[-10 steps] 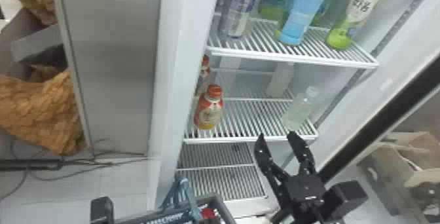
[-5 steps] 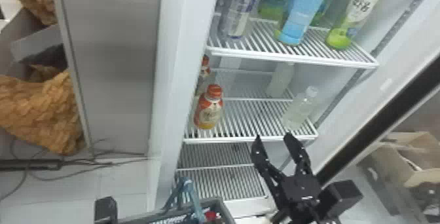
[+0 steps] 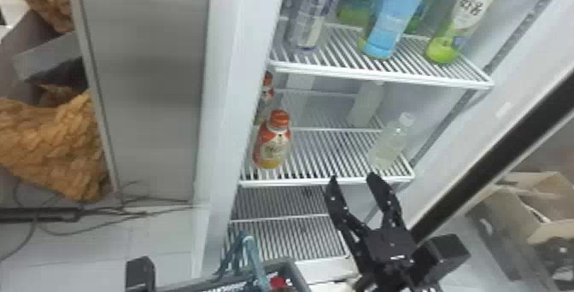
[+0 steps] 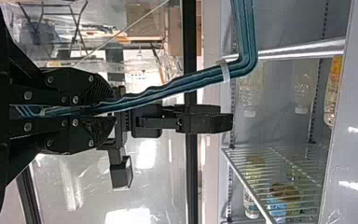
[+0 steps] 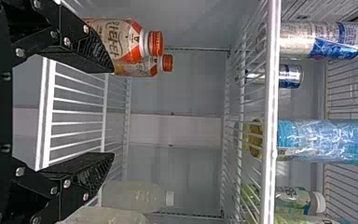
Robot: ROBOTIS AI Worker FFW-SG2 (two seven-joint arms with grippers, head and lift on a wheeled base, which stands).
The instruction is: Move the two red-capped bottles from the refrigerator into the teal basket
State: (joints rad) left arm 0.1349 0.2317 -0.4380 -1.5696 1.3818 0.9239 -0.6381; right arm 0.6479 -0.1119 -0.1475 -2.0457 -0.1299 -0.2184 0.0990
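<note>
Two red-capped bottles stand at the left of the middle refrigerator shelf, one in front and one behind. My right gripper is open just before the shelf's front edge, right of the front bottle. In the right wrist view, that gripper has one finger overlapping the front bottle; the rear bottle lies beyond. At the bottom, my left gripper is beside the teal basket, which holds something red. In the left wrist view, the left gripper is shut on the teal handle.
Clear bottles stand on the middle shelf's right side. Taller bottles occupy the shelf above. The refrigerator's left wall rises close beside the red-capped bottles. An open door edge and cardboard boxes are at the right.
My right gripper has shifted slightly left, still open. The basket and my left gripper have moved a little to the right. Both red-capped bottles stand where they were.
</note>
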